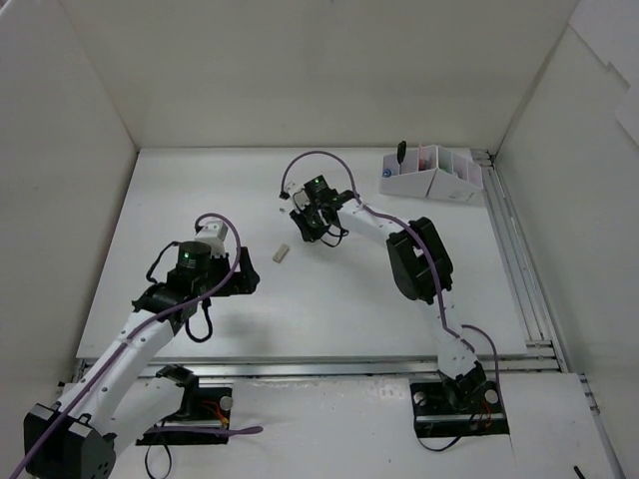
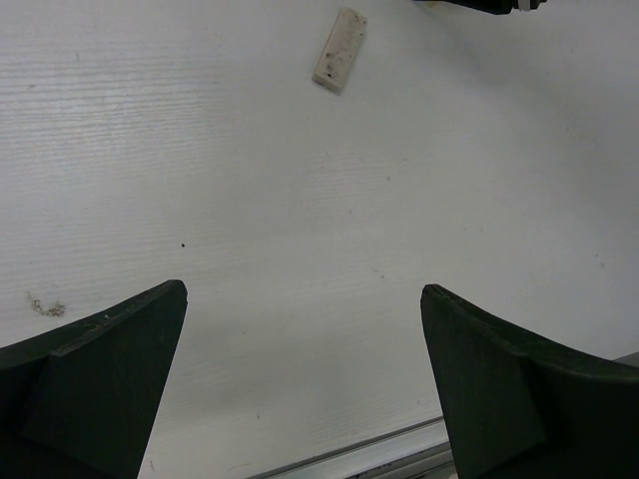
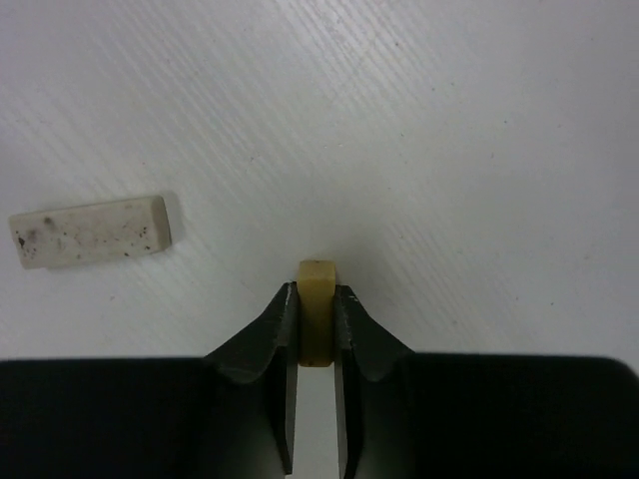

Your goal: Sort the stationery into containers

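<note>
My right gripper [image 3: 316,289] is shut on a small beige eraser [image 3: 316,299], held between its fingertips just above the table; it also shows at the top edge of the left wrist view. A white eraser with dark specks [image 3: 90,232] lies flat to its left, and shows in the top view [image 1: 281,254] and in the left wrist view [image 2: 339,49]. My left gripper [image 2: 305,289] is open and empty over bare table, near the front rail. The white organiser [image 1: 431,176] stands at the far right with black-handled scissors [image 1: 399,155] and pens in it.
White walls enclose the table on three sides. A metal rail [image 1: 514,259] runs along the right edge and another along the front [image 2: 379,454]. My right arm's black elbow [image 1: 419,261] hangs over the table's middle right.
</note>
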